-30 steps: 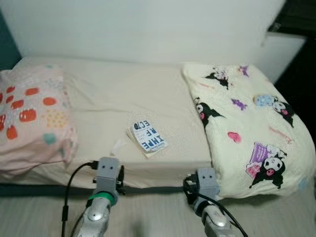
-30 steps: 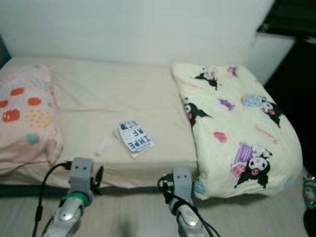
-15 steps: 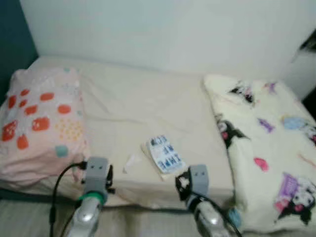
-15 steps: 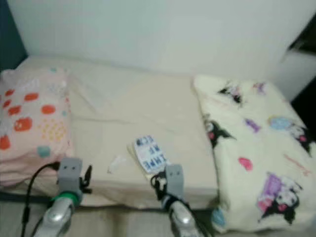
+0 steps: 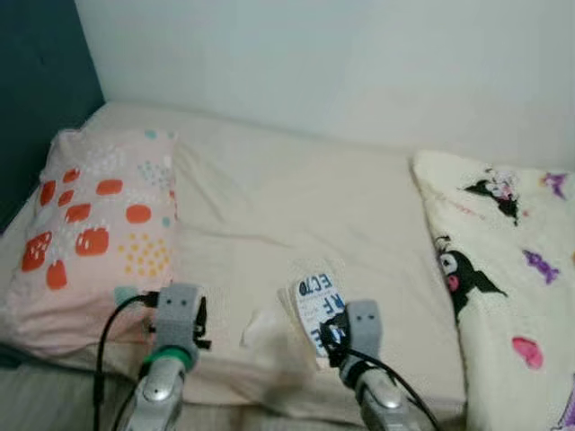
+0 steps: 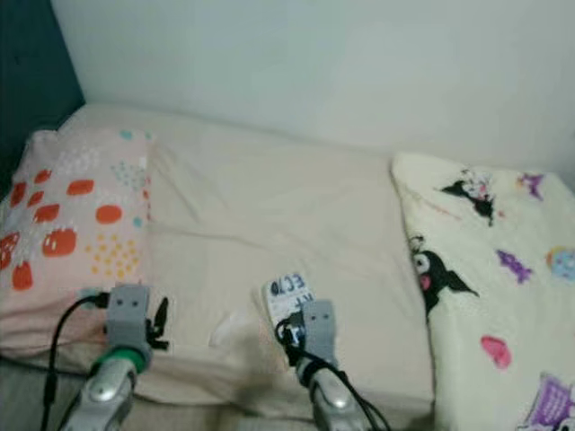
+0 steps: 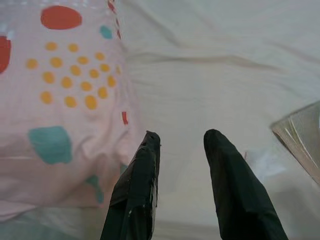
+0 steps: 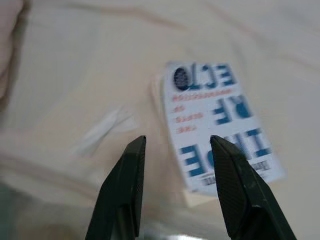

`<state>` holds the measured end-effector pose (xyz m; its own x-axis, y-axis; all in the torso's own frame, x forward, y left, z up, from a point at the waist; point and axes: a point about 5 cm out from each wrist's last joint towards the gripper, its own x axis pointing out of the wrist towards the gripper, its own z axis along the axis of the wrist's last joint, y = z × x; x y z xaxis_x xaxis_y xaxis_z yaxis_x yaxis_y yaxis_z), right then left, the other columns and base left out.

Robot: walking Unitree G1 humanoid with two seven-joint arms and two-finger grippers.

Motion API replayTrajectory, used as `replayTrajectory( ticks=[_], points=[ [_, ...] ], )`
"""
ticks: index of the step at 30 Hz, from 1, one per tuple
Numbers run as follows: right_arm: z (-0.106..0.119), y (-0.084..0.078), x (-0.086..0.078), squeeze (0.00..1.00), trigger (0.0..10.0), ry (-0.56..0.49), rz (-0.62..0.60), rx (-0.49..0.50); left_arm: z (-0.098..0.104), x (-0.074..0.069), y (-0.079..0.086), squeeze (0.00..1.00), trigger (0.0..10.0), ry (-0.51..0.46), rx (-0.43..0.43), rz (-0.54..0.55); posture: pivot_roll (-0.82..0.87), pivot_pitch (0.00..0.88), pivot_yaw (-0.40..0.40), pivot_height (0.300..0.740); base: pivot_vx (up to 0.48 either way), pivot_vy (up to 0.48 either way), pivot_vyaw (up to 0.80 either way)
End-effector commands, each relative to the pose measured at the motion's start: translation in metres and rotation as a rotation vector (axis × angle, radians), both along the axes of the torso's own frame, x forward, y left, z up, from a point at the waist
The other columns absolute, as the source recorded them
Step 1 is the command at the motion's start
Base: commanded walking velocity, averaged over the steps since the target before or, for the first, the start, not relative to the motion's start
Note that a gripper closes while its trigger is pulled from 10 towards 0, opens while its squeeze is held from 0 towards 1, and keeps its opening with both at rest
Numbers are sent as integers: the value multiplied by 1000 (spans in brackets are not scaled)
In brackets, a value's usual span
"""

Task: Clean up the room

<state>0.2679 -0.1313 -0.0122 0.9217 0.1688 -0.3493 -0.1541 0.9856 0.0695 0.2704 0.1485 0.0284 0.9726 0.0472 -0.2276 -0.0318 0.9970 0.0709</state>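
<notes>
Your right tool (image 8: 175, 145): fingers apart, holding nothing, hovering over near edge of white booklet with blue print (image 8: 220, 125) on cream bed sheet (image 5: 296, 206). Readable letters: "ECTO", "RF", "IMPE"; small red lines too blurred. Thin clear wrapper scrap (image 8: 102, 131) just beside booklet. Your left tool (image 7: 182, 137): fingers apart, empty, beside pink pillow with red and yellow dots (image 7: 55, 95). White cartoon-print blanket (image 5: 512, 269) on right.

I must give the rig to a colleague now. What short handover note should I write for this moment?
Left gripper: open, holding nothing, over the sheet beside the pink pillow.
Right gripper: open, holding nothing, at the near edge of the book.
The book lies flat on the bed, a small clear wrapper beside it; the cartoon blanket is on the right.
Done: nothing picked up yet.
Left: probably grasp the book and clear the wrapper.
</notes>
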Motion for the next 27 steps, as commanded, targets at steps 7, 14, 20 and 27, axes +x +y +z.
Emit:
replayTrajectory(
  ticks=[7,14,20,27],
  points=[
    [-5,-4,-6,0,10000,22,39,-44,-9,-7,-5,0,10000,38,5,-14,30,32,-22,740,0,0,114],
    [-5,-3,-6,0,10000,22,48,-45,-9,-7,-6,0,10000,37,4,-10,32,34,-25,740,0,0,800],
    [-4,-2,-5,0,10000,19,49,-38,-8,-7,-4,0,10000,31,8,-2,34,35,-24,740,0,0,800],
    [-4,-2,-4,0,10000,21,48,-36,-7,-6,-4,0,10000,32,11,0,35,36,-22,740,0,0,800]
  ],
)
